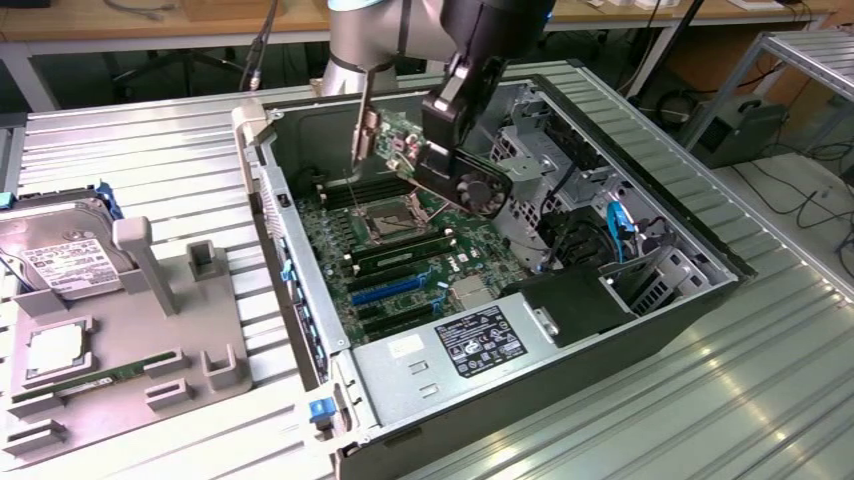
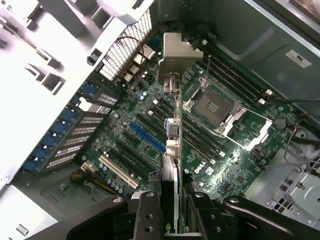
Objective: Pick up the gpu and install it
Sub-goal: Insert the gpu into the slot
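My claw [image 1: 438, 140] was clamped on the gpu [image 1: 474, 185], holding it tilted in the air above the motherboard [image 1: 400, 255] inside the open computer case [image 1: 667, 300].

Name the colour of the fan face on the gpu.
Black, on the gpu; best in the exterior view.

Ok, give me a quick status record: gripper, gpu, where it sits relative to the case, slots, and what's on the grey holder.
gripper: gripper shut on the gpu
gpu: in the air, tilted, pale bracket toward the exterior view's left
position: over the motherboard inside the open case, not seated in a slot
slots: blue slot looks empty
holder: hard drive and memory stick on the grey holder
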Robot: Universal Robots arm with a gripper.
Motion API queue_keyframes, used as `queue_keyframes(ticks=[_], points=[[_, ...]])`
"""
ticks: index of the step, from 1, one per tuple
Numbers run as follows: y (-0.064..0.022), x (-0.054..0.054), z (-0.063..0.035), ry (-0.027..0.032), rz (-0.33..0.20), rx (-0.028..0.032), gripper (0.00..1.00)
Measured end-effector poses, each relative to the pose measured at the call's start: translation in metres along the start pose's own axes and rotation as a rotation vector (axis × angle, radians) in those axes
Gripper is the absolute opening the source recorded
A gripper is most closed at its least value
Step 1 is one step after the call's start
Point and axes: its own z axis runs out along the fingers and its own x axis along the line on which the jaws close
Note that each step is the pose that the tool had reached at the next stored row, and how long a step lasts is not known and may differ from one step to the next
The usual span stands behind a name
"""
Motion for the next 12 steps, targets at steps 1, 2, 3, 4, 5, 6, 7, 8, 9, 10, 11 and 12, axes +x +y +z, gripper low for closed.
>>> queue_keyframes(ticks=[1,2,3,4,5,6,7,8,9,10,11,12], points=[[0.0000,0.0000,0.0000,0.0009,-0.024,0.0010,0.26],[0.0000,0.0000,0.0000,0.0019,-0.053,0.0022,0.26],[0.0000,0.0000,0.0001,0.0026,-0.073,0.0030,0.26],[0.0000,0.0000,0.0000,0.0033,-0.093,0.0038,0.26],[0.0000,0.0000,0.0001,0.0041,-0.114,0.0047,0.26],[0.0000,0.0000,0.0001,0.0047,-0.137,0.0056,0.26],[0.0000,0.0000,0.0001,0.0051,-0.153,0.0062,0.26],[0.0000,0.0000,0.0001,0.0056,-0.170,0.0069,0.26],[0.0000,0.0000,0.0001,0.0064,-0.201,0.0081,0.26],[0.0000,0.0000,0.0002,0.0071,-0.227,0.0091,0.26],[0.0000,0.0000,0.0002,0.0077,-0.247,0.0099,0.26],[0.0000,0.0000,0.0002,0.0082,-0.265,0.0107,0.26]])
